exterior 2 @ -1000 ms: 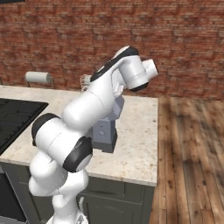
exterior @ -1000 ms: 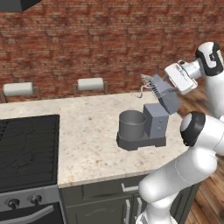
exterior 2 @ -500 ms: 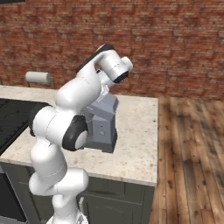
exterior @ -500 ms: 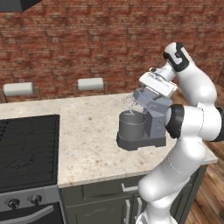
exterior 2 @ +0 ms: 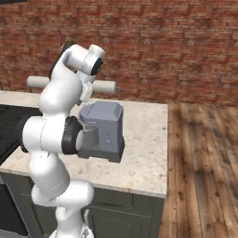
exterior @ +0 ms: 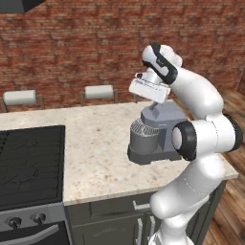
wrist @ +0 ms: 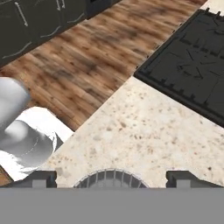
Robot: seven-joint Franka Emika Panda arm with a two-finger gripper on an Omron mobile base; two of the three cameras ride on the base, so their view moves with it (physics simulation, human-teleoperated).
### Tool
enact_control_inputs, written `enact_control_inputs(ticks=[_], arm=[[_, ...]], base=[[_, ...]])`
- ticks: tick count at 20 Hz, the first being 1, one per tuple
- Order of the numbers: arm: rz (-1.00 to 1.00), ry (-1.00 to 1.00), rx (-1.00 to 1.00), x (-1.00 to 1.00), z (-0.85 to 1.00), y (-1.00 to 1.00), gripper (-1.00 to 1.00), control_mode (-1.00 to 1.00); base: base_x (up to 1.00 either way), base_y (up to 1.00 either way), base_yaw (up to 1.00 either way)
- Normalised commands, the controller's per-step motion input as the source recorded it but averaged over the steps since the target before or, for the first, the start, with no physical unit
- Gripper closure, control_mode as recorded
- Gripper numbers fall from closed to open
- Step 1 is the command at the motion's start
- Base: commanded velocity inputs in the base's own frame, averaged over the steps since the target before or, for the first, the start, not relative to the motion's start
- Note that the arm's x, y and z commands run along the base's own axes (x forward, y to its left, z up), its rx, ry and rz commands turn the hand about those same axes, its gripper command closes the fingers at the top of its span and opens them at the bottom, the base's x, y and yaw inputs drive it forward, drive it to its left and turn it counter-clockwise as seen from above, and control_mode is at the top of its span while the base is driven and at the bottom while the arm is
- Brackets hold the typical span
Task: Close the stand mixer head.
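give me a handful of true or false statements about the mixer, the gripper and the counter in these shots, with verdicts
1. The stand mixer head lies level over the bowl. True.
2. The mixer stands on the black stovetop. False: it stands on the speckled counter, to the right of the stovetop.
3. The gripper has its fingertips apart in the hand view. True.
4. The gripper clamps the bowl's rim. False: the ribbed bowl rim sits between the tips, untouched.
5. Two stool backrests sit by the brick wall. True.
6. The floor right of the counter is tiled white. False: it is wooden planks.
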Motion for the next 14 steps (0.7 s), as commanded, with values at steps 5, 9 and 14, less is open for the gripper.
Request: enact_control_inputs(ticks=[5, 9, 14], arm=[[-0.18, -0.34, -0.22, -0.09, 0.0, 0.96, -1.0, -1.0], [-0.03, -0.19, -0.01, -0.41, 0.0, 0.33, -1.0, -1.0], [0.0, -0.04, 0.0, -0.09, 0.0, 0.06, -1.0, -1.0]], base=[[0.0, 0.0, 0.0], [0.0, 0.0, 0.0], [0.0, 0.0, 0.0]])
